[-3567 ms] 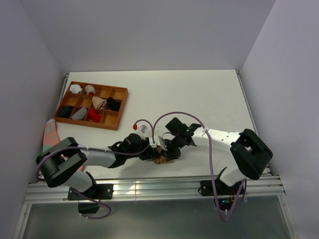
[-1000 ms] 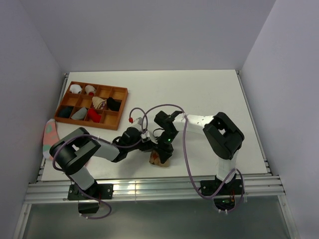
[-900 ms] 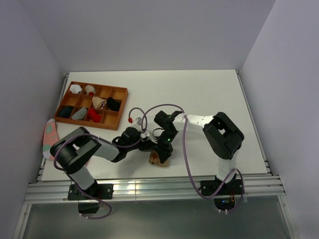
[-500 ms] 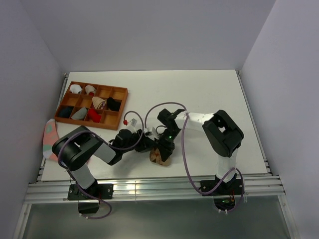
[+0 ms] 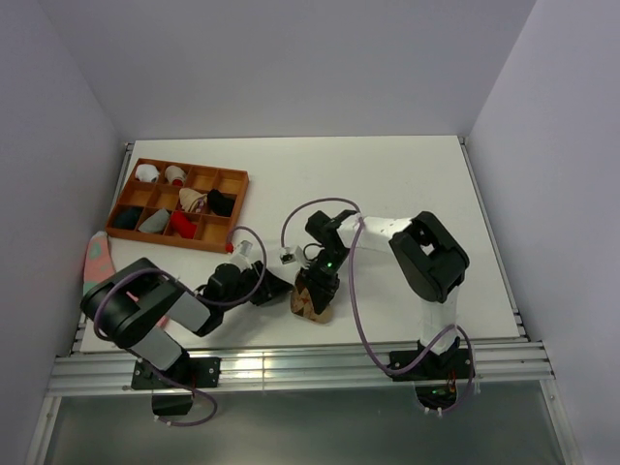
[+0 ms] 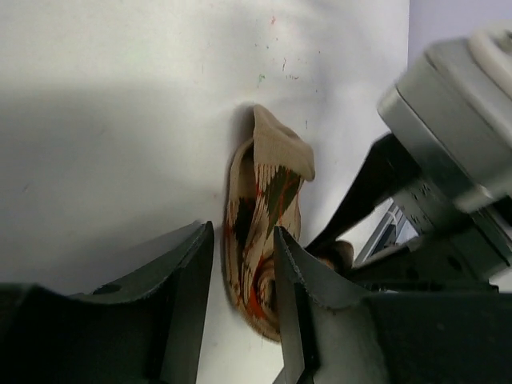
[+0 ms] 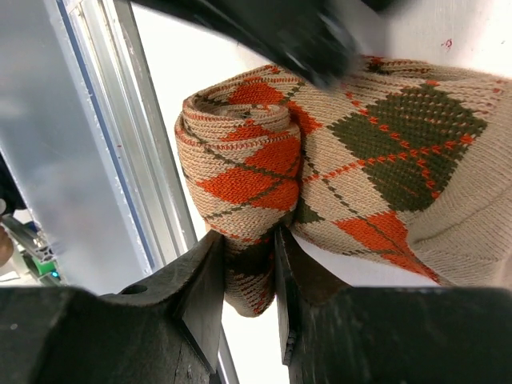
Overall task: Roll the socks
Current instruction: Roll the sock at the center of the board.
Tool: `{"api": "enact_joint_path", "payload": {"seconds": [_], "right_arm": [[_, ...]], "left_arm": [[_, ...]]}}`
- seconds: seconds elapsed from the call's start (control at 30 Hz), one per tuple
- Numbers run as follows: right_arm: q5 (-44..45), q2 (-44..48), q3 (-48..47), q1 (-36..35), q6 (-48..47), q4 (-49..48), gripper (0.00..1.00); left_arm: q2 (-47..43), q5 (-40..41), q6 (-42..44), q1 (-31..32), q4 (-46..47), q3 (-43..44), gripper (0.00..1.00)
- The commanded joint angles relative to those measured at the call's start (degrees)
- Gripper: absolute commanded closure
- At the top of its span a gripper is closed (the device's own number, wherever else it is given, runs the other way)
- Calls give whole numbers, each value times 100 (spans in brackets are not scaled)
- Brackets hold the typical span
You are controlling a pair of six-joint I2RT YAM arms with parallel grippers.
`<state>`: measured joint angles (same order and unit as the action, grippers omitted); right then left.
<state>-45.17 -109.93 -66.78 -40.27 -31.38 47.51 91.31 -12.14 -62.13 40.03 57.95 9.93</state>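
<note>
Now, left gripper (image 6: 242, 238): I've backed it off, parted, empty.
right gripper (image 7: 244, 244): clamped on argyle sock (image 7: 248, 152) roll.
task: rolling unfinished, one-handed.

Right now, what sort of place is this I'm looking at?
Probably a robotics lab test cell: a white table boxed in by plain walls, a left arm and right arm bolted at its near edge, and a divided wooden tray of small socks.

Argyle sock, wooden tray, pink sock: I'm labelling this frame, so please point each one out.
argyle sock (image 7: 240, 160), right wrist view, on its rolled end.
wooden tray (image 5: 231, 183), top external view, on its bare far-right compartment.
pink sock (image 5: 97, 260), top external view, on its middle.
</note>
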Motion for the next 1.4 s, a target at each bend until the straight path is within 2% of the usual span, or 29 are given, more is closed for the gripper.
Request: {"api": "enact_joint_path", "payload": {"seconds": [0.0, 0.07, 0.13, 0.17, 0.27, 0.3, 0.37, 0.7, 0.87, 1.37], "right_arm": [[1151, -327, -27, 28, -167, 101, 82], [1150, -389, -107, 28, -150, 145, 82], [1133, -441, -142, 28, -158, 171, 82], [1124, -459, -151, 28, -193, 206, 82], [1159, -564, -273, 2, -255, 338, 82], [1151, -591, -317, 10, -264, 382, 82], [1107, -679, -502, 2, -325, 574, 82], [887, -995, -1152, 2, -562, 1287, 82], [966, -1083, -1249, 2, -703, 1393, 82], [931, -1259, -1408, -7, -545, 1288, 81]], "left_arm": [[-525, 256, 210, -4, 435, -421, 59], [-868, 326, 254, 31, 656, -711, 59], [-1314, 659, 577, 302, 455, -678, 58], [-1491, 904, 944, 712, -173, -564, 58], [-1993, 1748, 1718, 1488, -1168, -72, 56], [-2072, 1924, 1817, 1890, -1294, 77, 55], [-2161, 2145, 2011, 2104, -1574, 175, 55], [-1968, 3033, 2591, 2509, -2446, 624, 54], [-1801, 3157, 2679, 2641, -2306, 536, 53], [-1230, 2823, 2566, 2641, -1577, 431, 49]]}}
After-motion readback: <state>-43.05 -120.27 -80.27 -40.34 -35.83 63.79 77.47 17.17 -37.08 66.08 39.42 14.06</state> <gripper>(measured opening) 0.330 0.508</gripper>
